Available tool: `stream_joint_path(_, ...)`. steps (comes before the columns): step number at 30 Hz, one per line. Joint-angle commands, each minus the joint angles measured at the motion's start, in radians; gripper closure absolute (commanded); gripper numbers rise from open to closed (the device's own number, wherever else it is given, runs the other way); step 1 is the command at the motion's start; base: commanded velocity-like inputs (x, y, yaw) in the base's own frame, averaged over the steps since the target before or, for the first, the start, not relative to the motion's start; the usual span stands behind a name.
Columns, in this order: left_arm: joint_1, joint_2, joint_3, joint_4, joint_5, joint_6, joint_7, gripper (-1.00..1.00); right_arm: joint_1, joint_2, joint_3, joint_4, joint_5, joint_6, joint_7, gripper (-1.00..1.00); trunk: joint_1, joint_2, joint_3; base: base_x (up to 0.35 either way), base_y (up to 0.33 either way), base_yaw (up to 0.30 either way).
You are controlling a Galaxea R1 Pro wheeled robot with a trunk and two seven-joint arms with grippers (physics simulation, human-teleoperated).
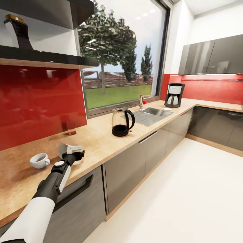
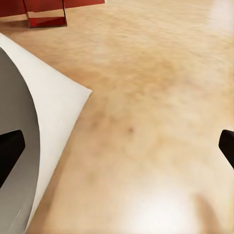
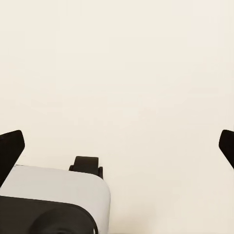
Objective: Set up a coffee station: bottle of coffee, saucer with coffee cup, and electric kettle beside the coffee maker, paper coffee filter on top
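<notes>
Left gripper [image 1: 71, 151] jaws spread wide over the small white paper cone filter [image 2: 46, 122] lying on the light-wood countertop [image 1: 101, 135], not pinched yet. Filter thin, light, crushable: judged best taken gently at the rim. Tiny white handled ceramic cup [image 1: 39, 160] just left; glass kettle [image 1: 122, 122] farther right; black-and-white coffee maker [image 1: 174, 95] far right. Right gripper [image 3: 117, 146] open over pale floor

A steel sink [image 1: 153, 115] with a tap [image 1: 141, 101] is sitting below the window [image 1: 118, 57]; grey wall cabinets [image 1: 211, 55] are hanging beyond.
</notes>
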Motion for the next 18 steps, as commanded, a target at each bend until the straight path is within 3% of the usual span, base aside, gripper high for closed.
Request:
stream_joint_path(1,0.001,-0.001,0.000,0.004,-0.001,0.005,-0.001,-1.00,-0.001,-0.005,0.000,0.001,0.007,-0.008,0.000,-1.00,0.000,-0.001,-0.001,0.000,0.000,0.000)
stream_joint_path(5,0.008,-0.006,0.002,0.023,0.001,0.004,-0.006,-1.00,-0.004,-0.019,0.001,0.001,0.007,-0.026,0.001,-1.00,0.000,-0.001,-0.001,0.000,0.000,0.000)
stream_joint_path(18,0.009,-0.008,0.001,0.029,0.001,-0.046,-0.008,-1.00,-0.005,-0.022,0.001,0.001,0.007,-0.030,0.001,-1.00,0.000,-0.001,-0.001,0.000,0.016,0.000)
